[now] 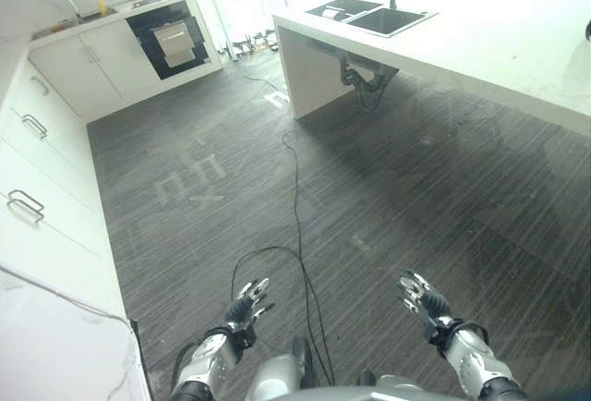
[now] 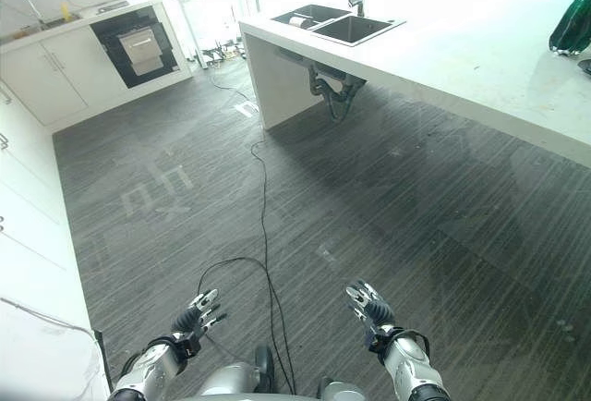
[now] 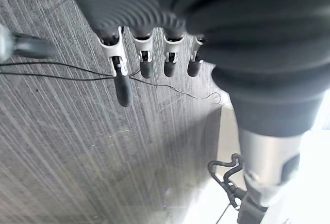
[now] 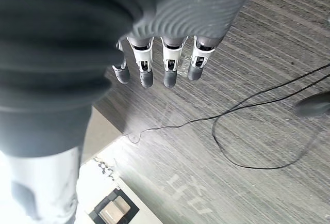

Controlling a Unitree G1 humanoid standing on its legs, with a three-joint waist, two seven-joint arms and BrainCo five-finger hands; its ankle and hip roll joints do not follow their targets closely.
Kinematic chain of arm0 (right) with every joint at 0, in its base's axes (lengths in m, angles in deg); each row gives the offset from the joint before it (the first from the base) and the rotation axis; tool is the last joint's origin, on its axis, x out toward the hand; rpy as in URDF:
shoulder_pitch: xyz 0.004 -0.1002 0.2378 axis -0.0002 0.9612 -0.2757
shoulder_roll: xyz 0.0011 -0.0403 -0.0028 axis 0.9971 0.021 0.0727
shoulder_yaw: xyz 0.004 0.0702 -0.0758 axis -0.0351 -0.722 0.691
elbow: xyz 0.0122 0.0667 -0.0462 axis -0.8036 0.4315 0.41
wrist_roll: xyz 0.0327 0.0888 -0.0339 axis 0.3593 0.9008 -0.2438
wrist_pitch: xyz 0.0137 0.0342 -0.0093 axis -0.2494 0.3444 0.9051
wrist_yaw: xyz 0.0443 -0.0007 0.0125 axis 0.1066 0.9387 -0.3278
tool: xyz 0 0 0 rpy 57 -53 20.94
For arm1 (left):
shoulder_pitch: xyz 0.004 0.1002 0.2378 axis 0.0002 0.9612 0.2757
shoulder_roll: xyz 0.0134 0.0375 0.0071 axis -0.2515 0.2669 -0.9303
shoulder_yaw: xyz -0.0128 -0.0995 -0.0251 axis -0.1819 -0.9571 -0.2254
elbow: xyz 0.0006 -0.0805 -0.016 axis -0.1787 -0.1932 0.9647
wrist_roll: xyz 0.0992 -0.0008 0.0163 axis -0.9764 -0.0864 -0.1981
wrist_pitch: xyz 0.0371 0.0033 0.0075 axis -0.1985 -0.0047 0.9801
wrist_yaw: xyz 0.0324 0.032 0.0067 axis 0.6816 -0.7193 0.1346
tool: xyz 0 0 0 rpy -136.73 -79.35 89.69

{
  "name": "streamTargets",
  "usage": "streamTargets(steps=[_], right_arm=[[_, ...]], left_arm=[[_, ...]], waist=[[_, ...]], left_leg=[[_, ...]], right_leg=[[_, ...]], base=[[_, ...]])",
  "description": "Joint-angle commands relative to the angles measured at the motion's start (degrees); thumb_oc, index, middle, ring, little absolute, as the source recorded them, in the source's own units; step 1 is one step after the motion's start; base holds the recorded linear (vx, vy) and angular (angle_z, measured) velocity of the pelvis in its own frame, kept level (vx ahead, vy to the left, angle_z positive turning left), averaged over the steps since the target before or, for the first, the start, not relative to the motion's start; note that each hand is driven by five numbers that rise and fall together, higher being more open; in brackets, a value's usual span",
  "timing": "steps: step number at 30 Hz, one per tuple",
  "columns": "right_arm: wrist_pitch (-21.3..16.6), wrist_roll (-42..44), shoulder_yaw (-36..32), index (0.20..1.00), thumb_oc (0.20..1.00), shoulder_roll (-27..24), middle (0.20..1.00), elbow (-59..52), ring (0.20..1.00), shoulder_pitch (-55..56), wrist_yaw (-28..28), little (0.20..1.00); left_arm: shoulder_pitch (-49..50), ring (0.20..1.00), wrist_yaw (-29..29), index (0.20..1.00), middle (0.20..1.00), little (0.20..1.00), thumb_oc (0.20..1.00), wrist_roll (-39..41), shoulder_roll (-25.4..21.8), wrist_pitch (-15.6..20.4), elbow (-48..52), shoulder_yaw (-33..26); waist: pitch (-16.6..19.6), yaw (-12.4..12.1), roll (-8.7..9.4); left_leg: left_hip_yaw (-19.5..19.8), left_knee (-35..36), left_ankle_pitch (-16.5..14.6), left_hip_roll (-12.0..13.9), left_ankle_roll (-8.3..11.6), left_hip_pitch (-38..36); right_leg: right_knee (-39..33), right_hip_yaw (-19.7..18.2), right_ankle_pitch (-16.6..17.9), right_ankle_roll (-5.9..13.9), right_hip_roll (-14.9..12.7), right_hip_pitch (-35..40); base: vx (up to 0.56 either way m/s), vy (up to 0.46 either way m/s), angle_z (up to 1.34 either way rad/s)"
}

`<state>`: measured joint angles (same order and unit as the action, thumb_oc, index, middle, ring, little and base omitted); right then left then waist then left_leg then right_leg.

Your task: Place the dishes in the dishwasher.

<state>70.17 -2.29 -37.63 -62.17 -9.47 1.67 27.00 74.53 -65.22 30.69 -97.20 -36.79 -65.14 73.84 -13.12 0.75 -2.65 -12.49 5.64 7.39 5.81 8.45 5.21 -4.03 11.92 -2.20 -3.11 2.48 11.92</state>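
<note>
**Inspector:** Where are the dishes, and where is the dishwasher?

**Robot:** I hold no dish. The one candidate I see is a pale object lying in the left basin of the dark twin-basin sink (image 2: 334, 22), set in the white island counter (image 2: 480, 68); I cannot tell what it is. The black built-in appliance with its silver-fronted tray pulled out (image 1: 173, 41) sits in the white cabinet run (image 1: 88, 64) on the far wall. I judge it to be the dishwasher. Both are well apart from me, across the dark grey striped plank floor (image 1: 388, 188).

**Inspector:** State of your hands?

**Robot:** My left hand (image 1: 247, 304) hangs low at my left, fingers straight and spread, nothing in it. My right hand (image 1: 420, 297) hangs at my right, fingers straight and spread, likewise empty. Both wrist views confirm it: floor beyond the fingertips, no contact.

**Inspector:** Hazards from here?

**Robot:** First, walking: a thin black cord (image 1: 294, 175) trails from the far wall along the floor toward me, and a foot could snag on it. Second, the island's corner stands between the sink and the appliance; carrying a dish round it too tightly risks a knock. Third, the pulled-out tray projects into the aisle, so an approach at the wrong angle could strike it. Lastly, a wet dish lifted from the basin could slip from my smooth fingers.
</note>
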Motion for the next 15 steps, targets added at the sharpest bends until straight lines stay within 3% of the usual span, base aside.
streamTargets(steps=[1,2,5,7,11,12,13,15], right_arm=[[-2.42,0.16,-0.44,1.000,1.000,-1.72,1.000,-6.62,1.000,-0.63,0.17,1.000],[-2.41,0.15,-0.40,1.000,1.000,-1.70,1.000,-6.68,1.000,-0.64,0.19,1.000],[-1.69,-0.77,-0.79,1.000,1.000,-1.70,1.000,-7.74,1.000,0.77,-0.02,1.000],[-0.93,-1.12,-1.01,1.000,1.000,-1.48,1.000,-7.63,1.000,1.62,-0.07,1.000],[-1.94,-0.20,-1.91,1.000,1.000,0.02,1.000,-7.27,1.000,2.56,0.57,1.000],[-2.08,-0.01,-2.01,1.000,1.000,0.44,1.000,-7.14,1.000,2.50,0.98,1.000],[-2.71,0.29,-2.01,1.000,1.000,1.06,1.000,-6.99,1.000,2.30,1.64,1.000],[-2.99,0.69,-2.13,1.000,1.000,1.27,1.000,-6.97,1.000,2.30,1.87,1.000]], left_arm=[[-0.27,1.000,-0.29,1.000,1.000,1.000,1.000,1.17,-1.60,1.84,5.76,1.02],[-0.27,1.000,-0.28,1.000,1.000,1.000,1.000,1.17,-1.63,1.85,5.79,0.96],[0.55,1.000,0.22,1.000,1.000,1.000,1.000,-0.16,-1.91,1.84,6.05,0.60],[1.33,1.000,-0.33,1.000,1.000,1.000,1.000,-0.88,-2.11,1.58,6.02,0.27],[1.46,1.000,0.30,1.000,1.000,1.000,1.000,-5.99,-3.06,2.41,5.43,0.57],[1.12,1.000,-0.11,1.000,1.000,1.000,1.000,-7.64,-3.49,2.68,5.57,1.25],[0.04,1.000,-0.64,1.000,1.000,1.000,1.000,-8.57,-4.41,2.20,6.09,2.25],[-0.55,1.000,-0.64,1.000,1.000,1.000,1.000,-8.91,-4.77,2.27,5.95,2.67]], waist=[[0.76,-1.05,-0.86],[0.65,-1.19,-1.23],[1.52,-0.41,-0.15],[2.45,-1.60,0.65],[4.36,-2.28,1.67],[4.64,-2.12,1.91],[5.01,-1.44,2.33],[5.10,-1.11,2.49]], left_leg=[[-2.67,-2.80,5.44,0.64,-0.47,-0.62],[-3.23,-3.06,5.98,1.28,-0.89,-0.22],[-6.63,-3.88,2.20,0.55,-1.96,-1.28],[-3.27,-4.79,-1.03,-1.00,-3.56,-0.55],[-2.40,-6.78,-3.85,-2.77,-7.07,0.33],[-2.55,-7.19,-4.36,-3.15,-7.61,0.24],[-2.57,-7.10,-4.91,-3.78,-8.49,-0.71],[-2.57,-7.15,-5.30,-4.12,-8.98,-1.03]], right_leg=[[2.49,-3.32,-7.64,3.62,-0.63,8.07],[2.52,-3.26,-7.10,3.42,-0.19,7.70],[3.36,-2.49,-9.33,3.98,-1.74,9.27],[5.02,-3.51,-10.93,4.55,-2.92,10.26],[7.88,-5.23,-11.76,6.19,-3.34,10.11],[9.15,-5.27,-11.63,6.74,-3.69,9.68],[14.49,-4.90,-8.72,8.75,-5.07,6.65],[16.77,-4.90,-7.70,9.41,-5.57,5.51]], base=[[0.21,0.066,-0.04],[0.28,0.091,-0.08],[0.25,0.113,0.01],[0.36,0.198,0.01],[0.24,0.216,-0.48],[0.24,0.287,-0.14],[0.19,0.229,0.00],[0.17,0.234,0.23]])
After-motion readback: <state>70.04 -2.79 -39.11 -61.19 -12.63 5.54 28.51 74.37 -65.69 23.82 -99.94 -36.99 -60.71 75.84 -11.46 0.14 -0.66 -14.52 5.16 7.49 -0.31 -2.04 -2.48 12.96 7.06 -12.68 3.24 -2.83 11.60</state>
